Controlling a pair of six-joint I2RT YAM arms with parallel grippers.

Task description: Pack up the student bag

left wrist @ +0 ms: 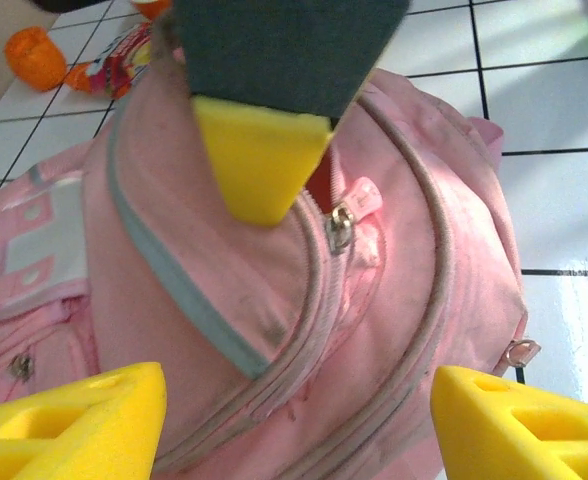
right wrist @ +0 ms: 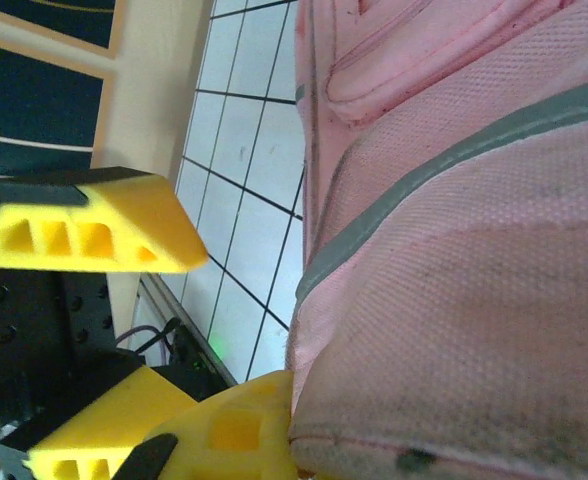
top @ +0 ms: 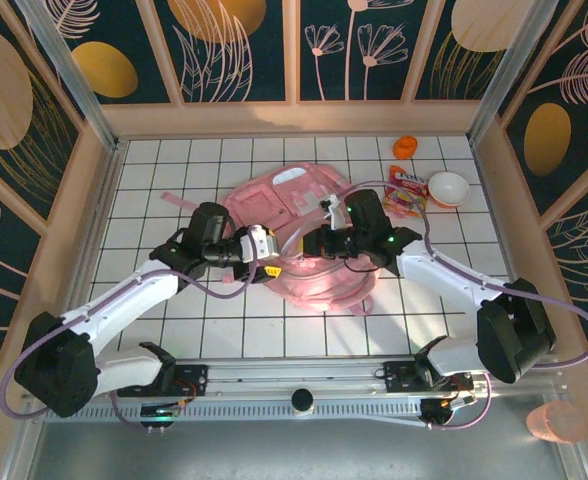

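Note:
The student bag (top: 294, 215), big and pale pink, lies flat mid-table with both grippers over its near half. In the left wrist view my left gripper (left wrist: 294, 430) stands open, its yellow fingers (left wrist: 74, 420) wide apart just above the bag's zipped front (left wrist: 414, 300), holding nothing. My right gripper (top: 326, 243) is shut on a fold of the bag's fabric, pulling it up beside a zip pull (left wrist: 344, 225). Its yellow fingertip (left wrist: 259, 160) shows from the left wrist. In the right wrist view pink fabric (right wrist: 474, 250) fills the right half, beside the right gripper (right wrist: 294, 440).
At the back right lie an orange item (top: 405, 147), a colourful snack packet (top: 406, 192) and a white bowl (top: 448, 188). A pink cup (top: 554, 422) stands off the table at the near right. Wooden walls (top: 104, 200) fence the white tiled table (top: 154, 180).

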